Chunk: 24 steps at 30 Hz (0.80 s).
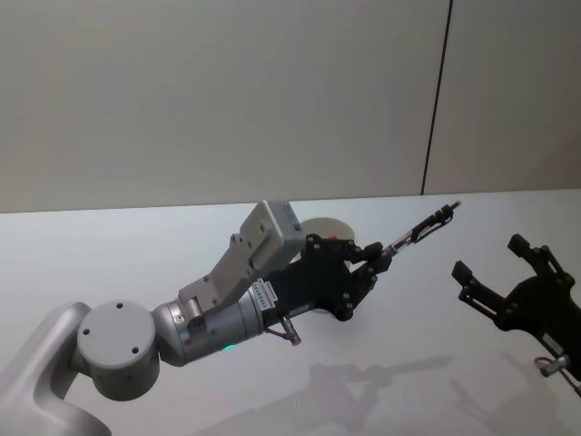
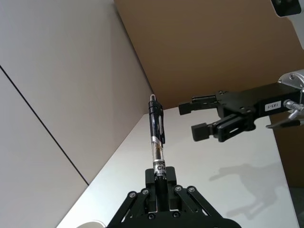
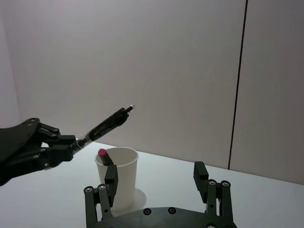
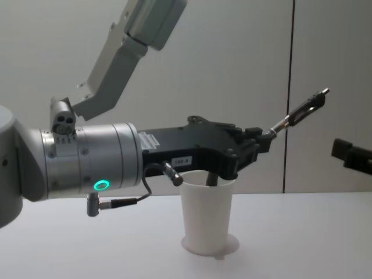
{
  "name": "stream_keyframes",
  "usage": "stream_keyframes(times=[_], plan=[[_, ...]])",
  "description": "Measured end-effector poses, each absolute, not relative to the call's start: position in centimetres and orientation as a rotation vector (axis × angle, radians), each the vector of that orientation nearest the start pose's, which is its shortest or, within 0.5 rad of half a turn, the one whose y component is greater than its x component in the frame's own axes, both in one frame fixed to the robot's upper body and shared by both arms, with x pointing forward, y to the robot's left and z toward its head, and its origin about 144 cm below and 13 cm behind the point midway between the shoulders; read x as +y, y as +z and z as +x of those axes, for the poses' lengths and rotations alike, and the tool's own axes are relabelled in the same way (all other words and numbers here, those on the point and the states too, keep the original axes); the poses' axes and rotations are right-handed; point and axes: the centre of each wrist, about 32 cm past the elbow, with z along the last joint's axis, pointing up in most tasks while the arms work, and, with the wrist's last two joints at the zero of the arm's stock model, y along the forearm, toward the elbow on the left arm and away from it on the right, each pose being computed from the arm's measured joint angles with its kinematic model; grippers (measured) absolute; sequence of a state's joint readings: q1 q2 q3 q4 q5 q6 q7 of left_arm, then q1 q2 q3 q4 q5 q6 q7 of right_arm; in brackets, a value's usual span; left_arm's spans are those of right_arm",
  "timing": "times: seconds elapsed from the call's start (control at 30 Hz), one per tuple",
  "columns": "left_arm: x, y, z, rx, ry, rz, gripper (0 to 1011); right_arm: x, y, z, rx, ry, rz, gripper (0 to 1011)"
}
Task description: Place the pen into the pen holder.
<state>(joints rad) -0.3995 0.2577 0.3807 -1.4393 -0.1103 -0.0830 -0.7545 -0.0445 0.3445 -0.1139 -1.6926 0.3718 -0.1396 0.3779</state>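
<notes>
The left gripper [image 4: 264, 142], jaws clamped on the lower end of the pen [image 4: 299, 113], angles it up and outward, the cup [image 4: 206, 218] standing just below and behind them, seemingly lining up the drop, while the right gripper [image 1: 490, 257] waits beyond, jaws apart.

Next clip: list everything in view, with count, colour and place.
pen: one, black, tilted in the air, gripped at its lower end.
pen holder: one, white paper cup, upright on the table, beneath the left pincer.
pink-tipped item: one, dark with a pink end, standing inside the pen holder.
table: one, white.
wall: grey with a dark vertical seam, behind the table.
left pincer: one, black, shut on the pen.
right pincer: one, black, open and empty, above the table's right side.
</notes>
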Motion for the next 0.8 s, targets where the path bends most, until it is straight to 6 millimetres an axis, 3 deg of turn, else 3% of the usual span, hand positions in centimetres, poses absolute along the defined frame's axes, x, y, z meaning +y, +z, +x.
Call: stream_keyframes(times=[0.8], plan=[[19.7,122.7,54.9,-0.347,0.488,0.095,139,-29.8,115.3,45.3,0.068,-0.831,0.405,1002]])
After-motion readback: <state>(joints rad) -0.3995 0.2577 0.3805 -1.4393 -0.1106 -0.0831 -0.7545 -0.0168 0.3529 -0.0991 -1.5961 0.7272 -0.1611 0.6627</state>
